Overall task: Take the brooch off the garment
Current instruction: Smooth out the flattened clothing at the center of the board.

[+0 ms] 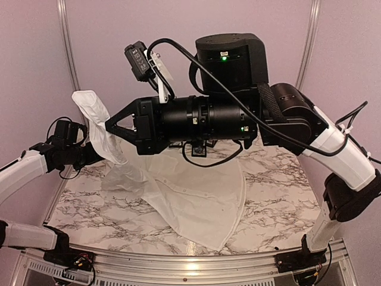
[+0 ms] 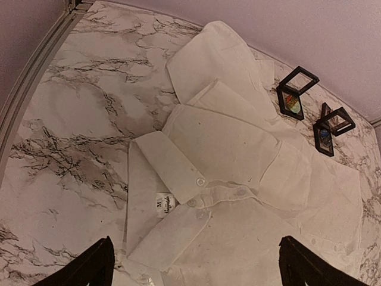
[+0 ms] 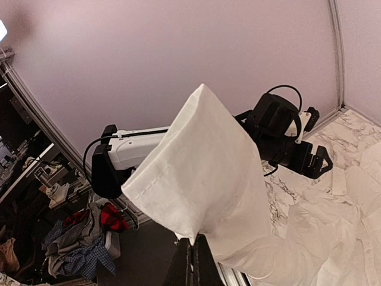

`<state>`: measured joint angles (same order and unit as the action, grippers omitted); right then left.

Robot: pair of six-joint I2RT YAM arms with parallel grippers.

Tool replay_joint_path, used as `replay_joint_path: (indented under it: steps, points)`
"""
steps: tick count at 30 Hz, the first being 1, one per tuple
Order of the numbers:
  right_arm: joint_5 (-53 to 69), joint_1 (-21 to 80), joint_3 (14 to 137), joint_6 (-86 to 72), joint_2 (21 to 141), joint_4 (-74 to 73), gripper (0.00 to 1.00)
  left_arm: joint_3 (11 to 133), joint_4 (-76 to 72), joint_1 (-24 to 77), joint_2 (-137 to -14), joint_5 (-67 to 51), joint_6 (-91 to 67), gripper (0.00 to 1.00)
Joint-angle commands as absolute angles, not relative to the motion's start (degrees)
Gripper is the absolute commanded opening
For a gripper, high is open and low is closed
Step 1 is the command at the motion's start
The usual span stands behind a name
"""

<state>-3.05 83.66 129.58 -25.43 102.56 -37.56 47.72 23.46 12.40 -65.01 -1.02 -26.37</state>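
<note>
The garment [image 1: 190, 196], a white button-up shirt, lies spread on the marble table. Its collar and size label show in the left wrist view [image 2: 196, 196]. My right gripper [image 1: 108, 125] is raised high over the left of the table. It is shut on a sleeve end of the shirt [image 3: 202, 173], which stands up above the closed fingers [image 3: 193, 256]. My left gripper [image 2: 199, 268] is open, its fingertips [image 2: 95, 265] wide apart above the collar and touching nothing. No brooch shows on the cloth in any view.
Two small black open frame cases [image 2: 296, 92] [image 2: 330, 128] holding colourful items stand by the far edge of the shirt. The marble table [image 1: 286, 179] has metal rails at its edges. My right arm [image 1: 202, 116] spans the middle of the top view.
</note>
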Motion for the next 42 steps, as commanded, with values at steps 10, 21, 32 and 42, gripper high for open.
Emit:
replay_joint_path:
  steps: [10,21,32,42]
  points:
    - [12.03,76.25,109.34,-32.91,103.24,-13.22,0.0,44.17,28.15,12.51,-57.0,-1.44,-30.27,0.99]
    - [22.32,73.22,88.57,-40.25,114.93,2.62,0.0,44.26,28.44,12.04,-59.48,-2.21,-29.28,0.99]
    - [9.21,76.37,67.84,-37.88,100.94,-6.37,0.0,28.21,20.92,12.04,-56.03,-10.59,-41.49,0.89]
    - [7.33,77.06,65.41,-37.63,96.91,-6.88,0.0,12.56,8.61,12.63,-53.53,-11.06,-54.98,0.51]
